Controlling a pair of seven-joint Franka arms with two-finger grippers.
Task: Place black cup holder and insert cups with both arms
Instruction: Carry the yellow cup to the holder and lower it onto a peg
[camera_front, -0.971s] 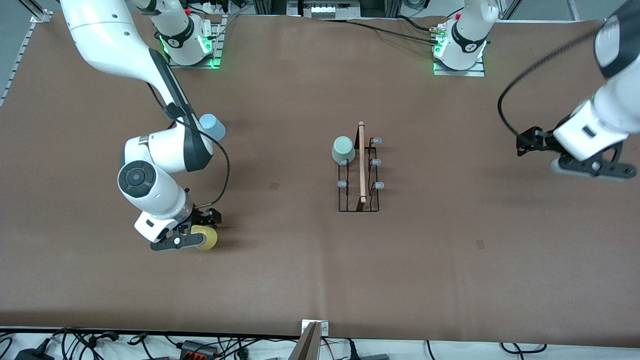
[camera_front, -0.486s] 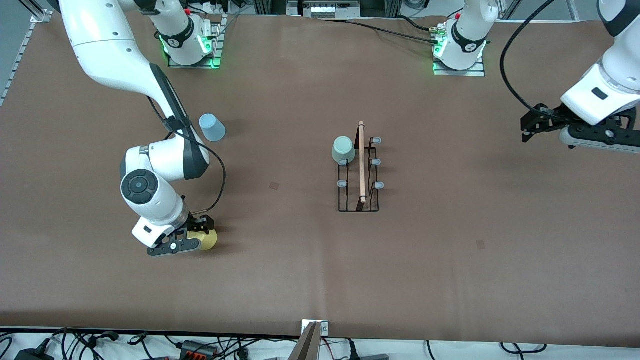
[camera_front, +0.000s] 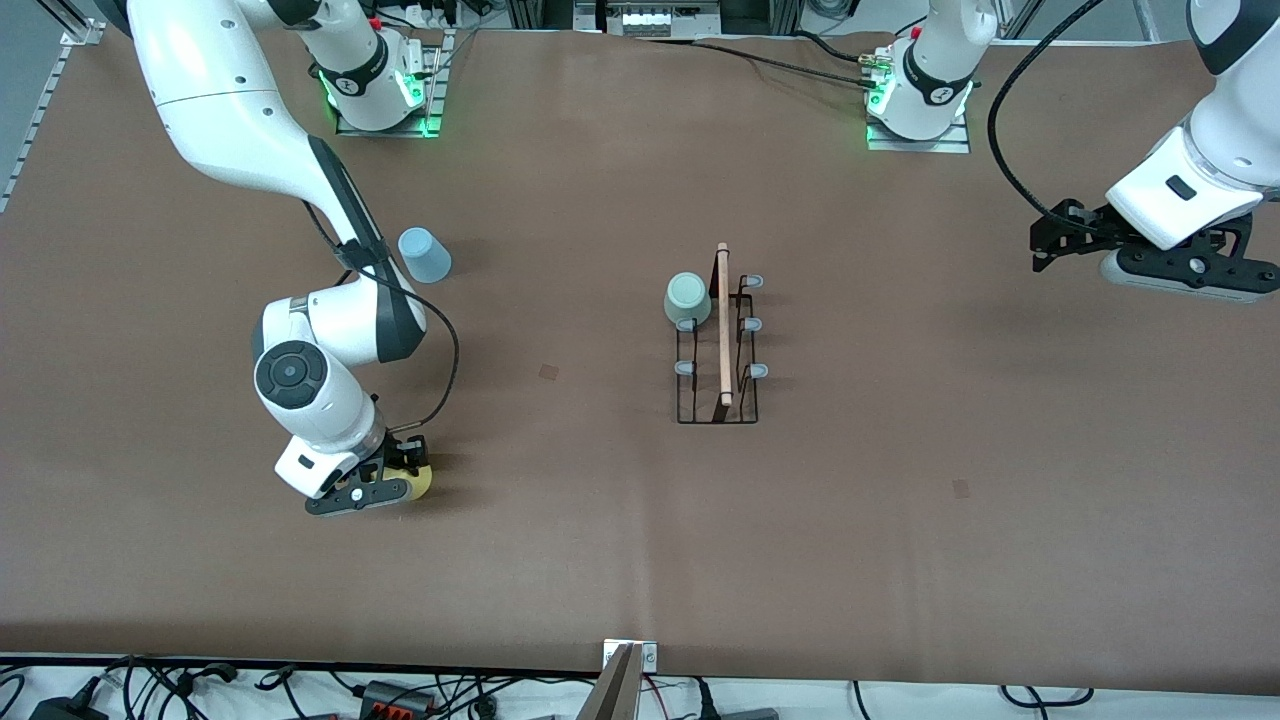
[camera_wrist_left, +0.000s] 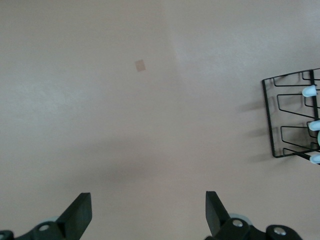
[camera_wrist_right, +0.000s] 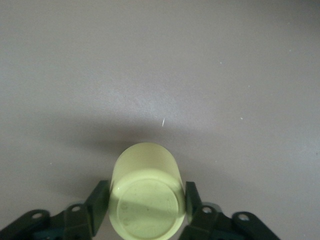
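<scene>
The black cup holder (camera_front: 723, 330) stands mid-table with its wooden handle on top, and a pale grey-green cup (camera_front: 686, 298) sits upturned on one of its pegs. A light blue cup (camera_front: 425, 255) stands upturned on the table beside the right arm's forearm. My right gripper (camera_front: 385, 487) (camera_wrist_right: 145, 200) is down at the table, shut on the yellow cup (camera_front: 420, 483) (camera_wrist_right: 146, 195), with one finger on each side. My left gripper (camera_front: 1190, 275) (camera_wrist_left: 148, 212) hangs open and empty over the left arm's end of the table. One end of the holder (camera_wrist_left: 310, 91) shows in the left wrist view.
Two small tape patches (camera_front: 549, 371) (camera_front: 961, 488) lie flat on the brown table cover. The arm bases (camera_front: 380, 90) (camera_front: 920, 100) stand along the table edge farthest from the front camera. Cables (camera_front: 400, 695) and a metal bracket (camera_front: 625, 660) lie along the nearest edge.
My right gripper has lowered over the yellow cup and shut on it. My left gripper has swung away from the front camera, toward its base's edge of the table, staying open.
</scene>
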